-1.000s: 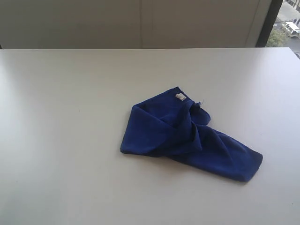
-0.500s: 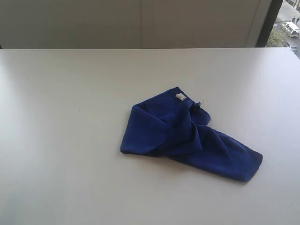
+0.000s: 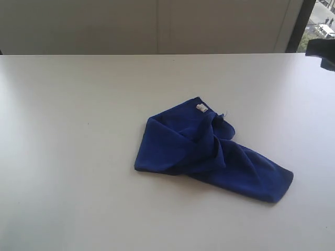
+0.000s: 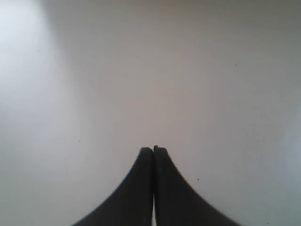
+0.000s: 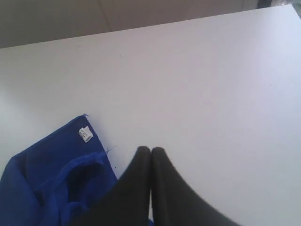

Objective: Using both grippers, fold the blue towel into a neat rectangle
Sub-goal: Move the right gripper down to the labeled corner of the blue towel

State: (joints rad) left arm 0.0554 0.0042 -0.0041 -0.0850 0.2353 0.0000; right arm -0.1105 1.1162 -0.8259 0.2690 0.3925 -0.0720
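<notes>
The blue towel (image 3: 209, 151) lies crumpled and twisted on the white table (image 3: 78, 157), right of the middle, its small white label (image 3: 200, 108) at the far corner. A dark part of the right arm (image 3: 322, 49) shows at the exterior view's right edge. My right gripper (image 5: 150, 149) is shut and empty, held above the table beside the towel (image 5: 51, 169) and its label (image 5: 85, 134). My left gripper (image 4: 153, 149) is shut with nothing in it, over bare table; no towel shows in that view.
A pale wall (image 3: 157, 26) runs behind the table's far edge. A window strip (image 3: 319, 26) with a street outside is at the top right.
A dark piece of the right arm has come into the exterior view at its upper right edge. The towel has not moved.
</notes>
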